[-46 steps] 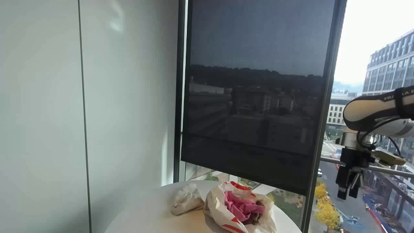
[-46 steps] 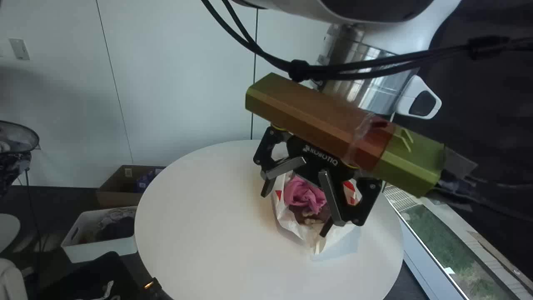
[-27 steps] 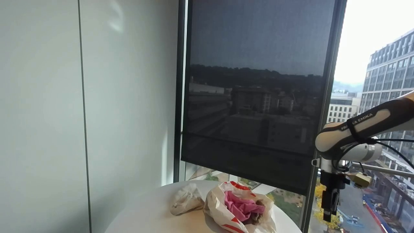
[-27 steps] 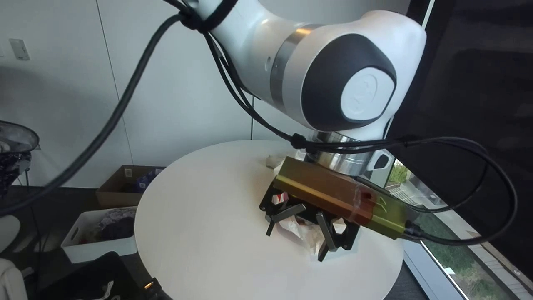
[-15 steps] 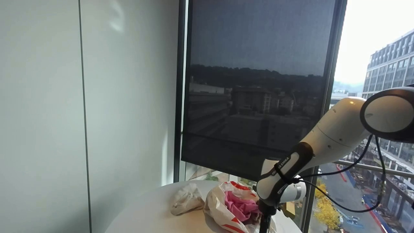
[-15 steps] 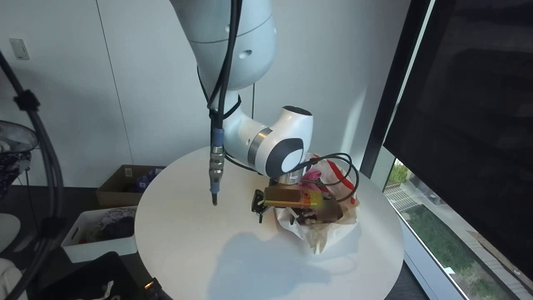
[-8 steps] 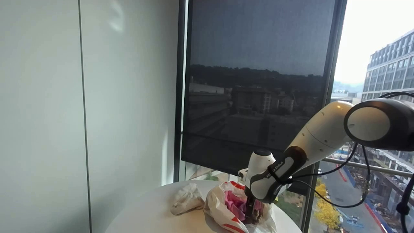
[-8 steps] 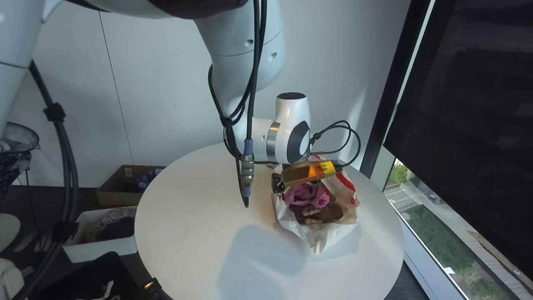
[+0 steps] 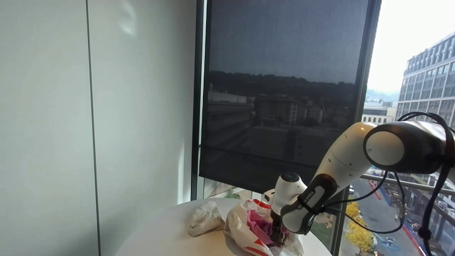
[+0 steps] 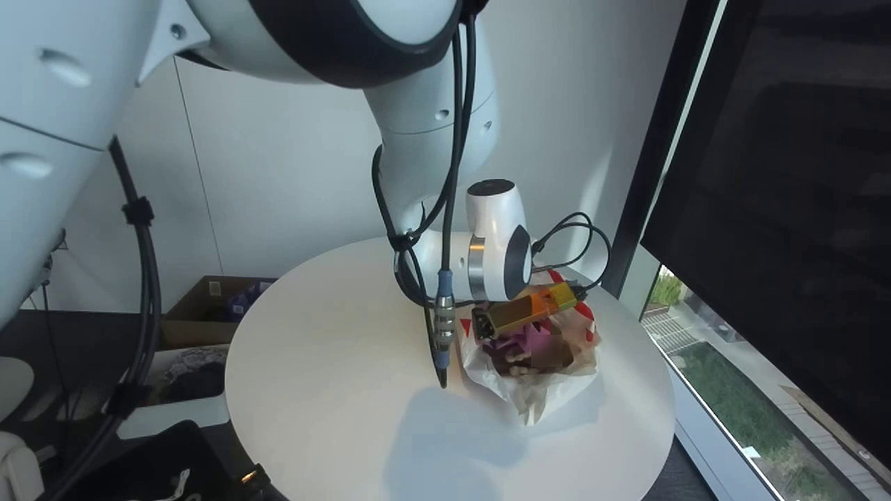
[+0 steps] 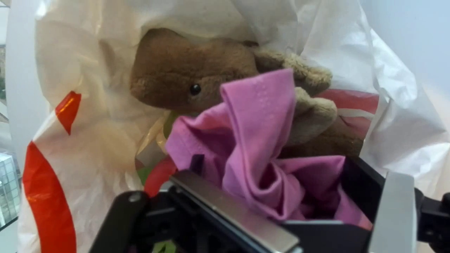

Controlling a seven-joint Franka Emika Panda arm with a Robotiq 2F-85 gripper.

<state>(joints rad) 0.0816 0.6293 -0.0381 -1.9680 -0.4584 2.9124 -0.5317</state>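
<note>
A pink cloth [image 11: 258, 116] lies crumpled in a white and red plastic bag [image 11: 95, 147]. A brown plush animal [image 11: 186, 70] with a black eye lies beside the cloth in the bag. My gripper [image 11: 272, 163] is open, pointing down into the bag, with its two fingers on either side of the cloth. In an exterior view the gripper [image 9: 276, 231] is down in the bag's mouth against the pink cloth [image 9: 259, 225]. In an exterior view the camera box on the wrist [image 10: 529, 312] hides the fingers; the bag [image 10: 518, 390] shows below it.
The bag stands on a round white table [image 10: 313, 369]. A crumpled whitish bundle [image 9: 206, 219] lies beside it. A window with a dark blind [image 9: 280, 142] stands behind the table. A cardboard box [image 10: 195, 313] and a white bin [image 10: 174, 417] stand on the floor.
The arm has swung over the table and come down from above into the bag. In the last half second the gripper has sunk a little lower over the cloth.
</note>
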